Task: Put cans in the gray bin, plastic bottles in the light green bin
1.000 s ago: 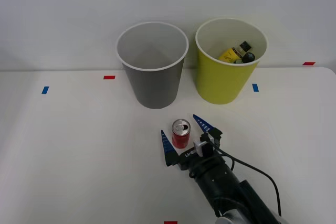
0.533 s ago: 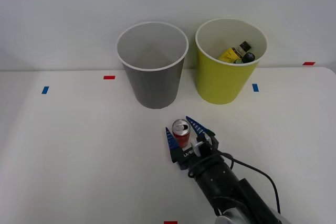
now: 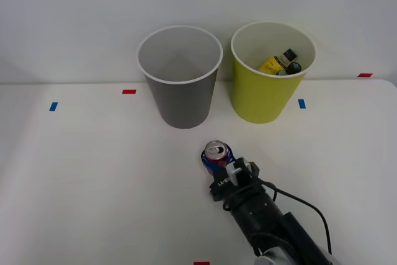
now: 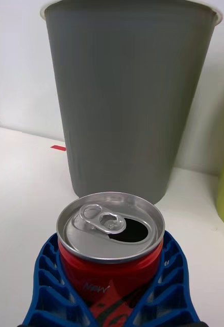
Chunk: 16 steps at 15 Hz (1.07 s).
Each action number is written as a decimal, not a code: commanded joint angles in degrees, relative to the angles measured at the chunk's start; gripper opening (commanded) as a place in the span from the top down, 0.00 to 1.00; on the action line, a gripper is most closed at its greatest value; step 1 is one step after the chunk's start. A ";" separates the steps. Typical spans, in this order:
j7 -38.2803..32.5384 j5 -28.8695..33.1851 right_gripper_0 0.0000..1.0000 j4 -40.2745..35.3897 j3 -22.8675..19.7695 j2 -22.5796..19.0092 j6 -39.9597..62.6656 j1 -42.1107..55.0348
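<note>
A small red can [image 3: 215,152] with a silver top stands upright on the white table, in front of the gray bin [image 3: 180,82]. My right gripper [image 3: 216,158] is shut on the can, its blue ribbed fingers wrapped around both sides. In the right wrist view the can [image 4: 110,245] sits between the fingers [image 4: 50,286], with the gray bin [image 4: 127,97] right behind it. The light green bin [image 3: 267,85] stands to the right of the gray one and holds plastic bottles [image 3: 279,63], one with a yellow label and a black cap. The gray bin's white inside shows nothing in it.
The white table [image 3: 87,172] has small red and blue tape marks [image 3: 129,91] along its back and front. A plain wall rises behind the bins. The arm's black wrist and cable [image 3: 267,209] reach in from the front right.
The blue fingers stood spread on either side of the can a second ago; they have since come together and now grip it. The can has barely shifted.
</note>
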 commanded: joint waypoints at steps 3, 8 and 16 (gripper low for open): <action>-0.53 1.33 1.00 0.00 0.02 0.10 -6.40 3.25; -1.41 2.74 1.00 -5.89 0.64 -0.95 -11.23 9.49; -3.08 -5.79 1.00 -33.93 -2.26 -10.62 -3.50 14.85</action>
